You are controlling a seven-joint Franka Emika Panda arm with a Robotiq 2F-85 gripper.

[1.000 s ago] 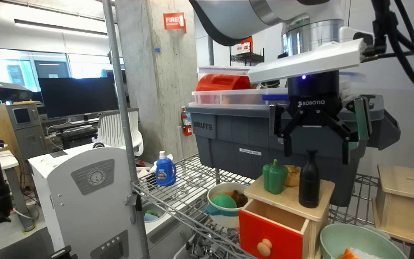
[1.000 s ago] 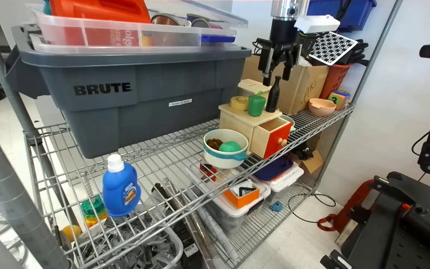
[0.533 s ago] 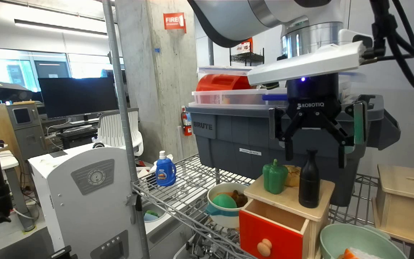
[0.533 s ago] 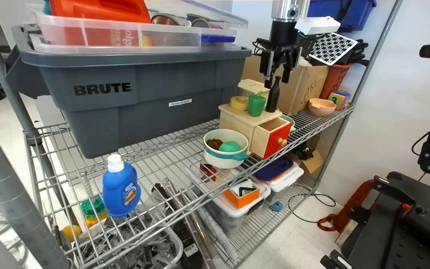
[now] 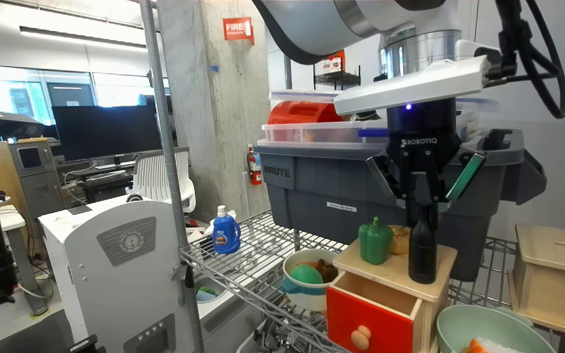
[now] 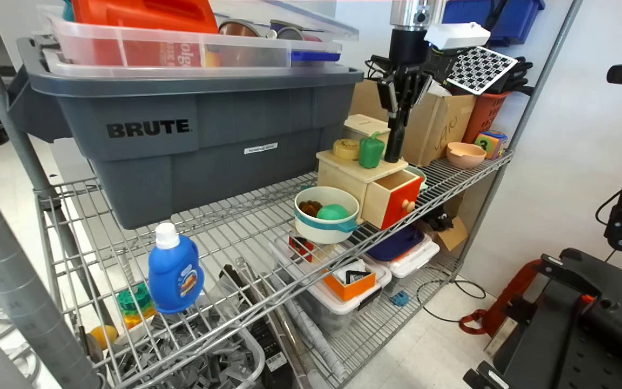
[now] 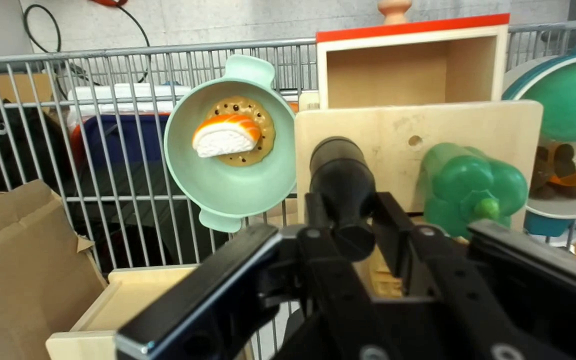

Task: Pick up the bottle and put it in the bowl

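The claw (image 5: 423, 221) is closed around the neck of the black bottle (image 5: 423, 255), upright on the drawer box (image 5: 391, 272). The bottle should be lifted straight up, then lowered into the mint-green bowl (image 5: 483, 321), at right in an exterior view.

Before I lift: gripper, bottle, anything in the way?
Gripper closed on black bottle at neck. Bottle upright on wooden drawer box. Green pepper beside bottle, opposite side from mint bowl. Food pieces inside bowl.

Gripper (image 6: 398, 120) masks the neck of the bottle (image 6: 394, 146), drawer box (image 6: 376, 204) hides most of the bowl (image 6: 420, 173), all in an exterior view!
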